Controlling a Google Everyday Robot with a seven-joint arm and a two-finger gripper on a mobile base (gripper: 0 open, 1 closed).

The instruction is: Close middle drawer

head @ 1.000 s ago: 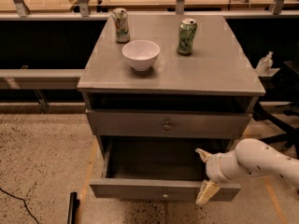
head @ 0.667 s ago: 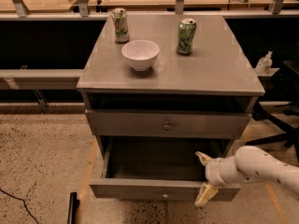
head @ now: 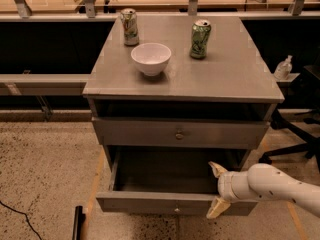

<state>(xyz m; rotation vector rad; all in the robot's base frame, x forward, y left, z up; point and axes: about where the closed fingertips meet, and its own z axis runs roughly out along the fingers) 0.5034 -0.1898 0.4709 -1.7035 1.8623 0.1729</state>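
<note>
Middle drawer (head: 150, 203) pulled well out of the grey cabinet (head: 225, 74), slim front hanging forward low in the shot, small knob (head: 176, 210) dead centre, dark and seemingly bare inside. Straddling that front at its right end: the gripper (head: 218, 189), spread wide, one finger inside the box, the other out in front of the panel, clamped on nothing. Looks like the set-up for the push, closing not yet begun. Next up, most likely: outer finger pressed flat against the front, then a straight drive toward the cabinet, kept level to avoid skewing the drawer. Against a second ago: drawer no further in, gripper at much the same spot, forearm dropped lower and flatter. Up top, white bowl (head: 150, 58) unmoved.
</note>
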